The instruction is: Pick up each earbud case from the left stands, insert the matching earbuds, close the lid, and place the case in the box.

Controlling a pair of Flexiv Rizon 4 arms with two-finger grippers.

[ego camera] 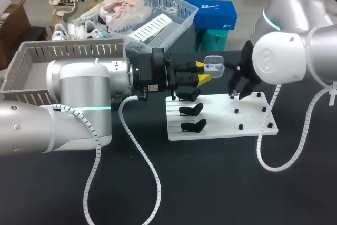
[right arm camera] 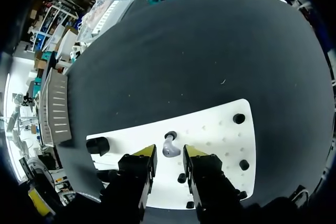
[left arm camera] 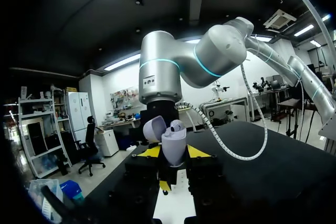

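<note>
A pale lilac earbud case stands upright in my left gripper, which is shut on its body. Its lid is open and one earbud sits inside. In the head view this case is held above the far edge of the white board by my left gripper. My right gripper hangs low over the board. In the right wrist view a grey earbud lies on the board, between the yellow tips of my right gripper, with narrow gaps on both sides.
Three empty black stands sit on the board's left part, and small black pegs dot its right part. A grey slatted box stands at the table's left. My right arm's white cable loops off the board's right edge.
</note>
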